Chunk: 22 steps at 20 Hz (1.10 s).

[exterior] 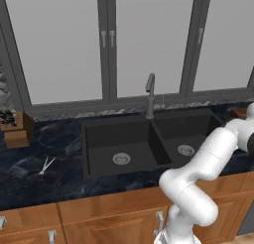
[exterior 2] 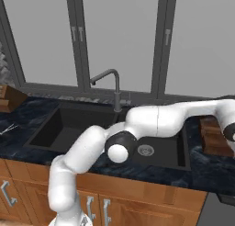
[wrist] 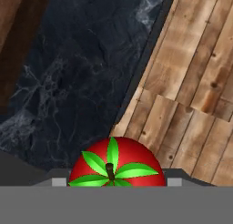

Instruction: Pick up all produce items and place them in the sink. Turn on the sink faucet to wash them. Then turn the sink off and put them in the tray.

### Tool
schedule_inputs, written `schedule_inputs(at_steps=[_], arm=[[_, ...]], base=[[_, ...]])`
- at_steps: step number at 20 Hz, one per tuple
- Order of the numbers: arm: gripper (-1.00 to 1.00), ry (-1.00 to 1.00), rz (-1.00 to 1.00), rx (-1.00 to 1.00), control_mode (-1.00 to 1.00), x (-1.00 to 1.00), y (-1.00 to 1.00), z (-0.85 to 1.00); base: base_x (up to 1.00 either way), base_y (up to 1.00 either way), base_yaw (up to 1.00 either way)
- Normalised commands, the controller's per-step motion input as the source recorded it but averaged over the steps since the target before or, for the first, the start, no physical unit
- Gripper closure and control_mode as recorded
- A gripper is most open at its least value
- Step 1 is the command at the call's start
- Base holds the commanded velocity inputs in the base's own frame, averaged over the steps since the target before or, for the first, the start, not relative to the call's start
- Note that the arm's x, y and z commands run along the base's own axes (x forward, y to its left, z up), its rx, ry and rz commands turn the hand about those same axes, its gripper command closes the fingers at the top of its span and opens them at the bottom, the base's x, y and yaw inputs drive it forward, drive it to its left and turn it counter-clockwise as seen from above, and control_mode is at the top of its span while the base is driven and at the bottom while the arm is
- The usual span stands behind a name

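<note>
A glossy red fruit [wrist: 134,155] with a green leafy top sits at the bottom of the hand view. My gripper [wrist: 117,182] is shut on it, and only the grey tips of the fingers [wrist: 59,182] show at its sides. Beyond the fruit lie dark marble counter, the counter's edge and wooden floor. The dark reddish-brown tray [exterior 2: 213,135] lies on the counter right of the black double sink [exterior 2: 55,111], and its wood also fills the hand view's top left corner [wrist: 13,36]. My arm reaches far right, past the tray. The faucet [exterior 2: 115,89] stands behind the sink [exterior: 124,120].
Silver scissors [exterior: 46,166] lie on the counter left of the sink. A light wooden knife block [exterior: 17,129] stands at the back left. Windows run behind the counter, and wooden cabinets with handles are below it.
</note>
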Motion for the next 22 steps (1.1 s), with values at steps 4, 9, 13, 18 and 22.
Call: schedule_inputs(at_steps=[4, 9, 13, 18, 22], arm=[[1.0, -0.02, 0.02, 0.01, -1.0, -1.0, 1.0, 0.0], [1.0, -0.08, 0.13, -0.04, -1.0, -0.92, 1.0, -0.13], [1.0, -0.1, 0.16, -0.18, -1.0, -0.47, 1.0, 0.01], [1.0, -0.04, 0.17, -0.15, -1.0, -0.12, 1.0, 0.14], [1.0, 0.0, 0.21, -0.03, -1.0, 0.01, 1.0, 0.51]], base=[[0.0, 0.0, 0.0], [0.0, 0.0, 0.0], [0.0, 0.0, 0.0], [0.0, 0.0, 0.0], [0.0, 0.0, 0.0]])
